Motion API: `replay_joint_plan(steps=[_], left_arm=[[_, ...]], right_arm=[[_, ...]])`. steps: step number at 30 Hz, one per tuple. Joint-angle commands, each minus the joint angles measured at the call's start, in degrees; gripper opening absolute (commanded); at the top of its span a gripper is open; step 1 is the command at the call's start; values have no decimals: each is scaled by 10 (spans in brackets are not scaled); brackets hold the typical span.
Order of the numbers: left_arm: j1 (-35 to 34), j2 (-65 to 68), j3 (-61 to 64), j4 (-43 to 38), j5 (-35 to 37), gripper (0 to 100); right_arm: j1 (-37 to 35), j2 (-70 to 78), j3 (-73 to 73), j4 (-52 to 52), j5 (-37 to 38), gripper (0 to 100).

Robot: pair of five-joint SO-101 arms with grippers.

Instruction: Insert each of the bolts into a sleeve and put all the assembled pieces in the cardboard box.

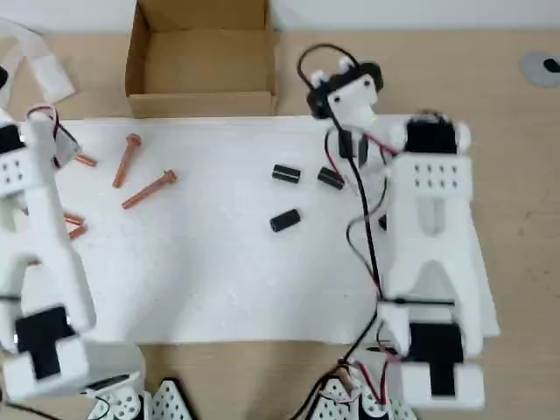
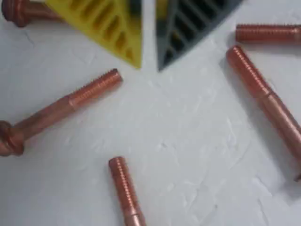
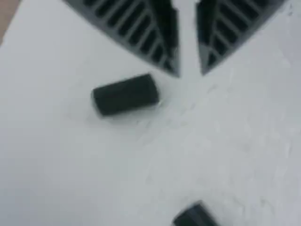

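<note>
**Nothing assembled yet**

Our left hand [image 2: 148, 63] hovers slightly spread and empty over loose bolts [image 1: 149, 190]. Our right hand [image 3: 190, 70], likewise spread, hangs by the sleeves [image 1: 285, 220]. No bolt is sleeved, and the box [image 1: 201, 103] beyond holds none.

High view: a fixed camera well above looks steeply down over the whole surface [image 1: 516, 201], with the arm bases [image 1: 429, 367] at its near edge and the cardboard box [image 1: 201, 103] at the far one. Left wrist view: from close over the white sheet [image 2: 188, 155], looking down past that arm's fingers [image 2: 110, 26] at the bolts [image 2: 61, 110]; right wrist view: likewise, past its own fingers [image 3: 141, 28] at the sleeves [image 3: 124, 94]. Both patches of sheet lie within the high view, bolts at its left, sleeves near its middle.
</note>
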Motion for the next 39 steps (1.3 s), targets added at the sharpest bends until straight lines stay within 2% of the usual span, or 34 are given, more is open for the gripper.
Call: replay_joint_plan(steps=[1,10,14,21,28,39], left_arm=[[-8,79,-167,65,35,42],[-47,364,-520,215,45,63],[-46,463,-640,236,42,119],[-40,569,-790,226,54,176],[-30,622,-826,168,102,181],[-13,651,-817,186,164,167]], right_arm=[[-19,62,-150,42,7,67],[-31,216,-295,100,11,70],[-32,254,-320,100,18,90],[-32,277,-335,99,31,104],[-32,277,-331,99,30,104],[-32,277,-330,102,28,104]])
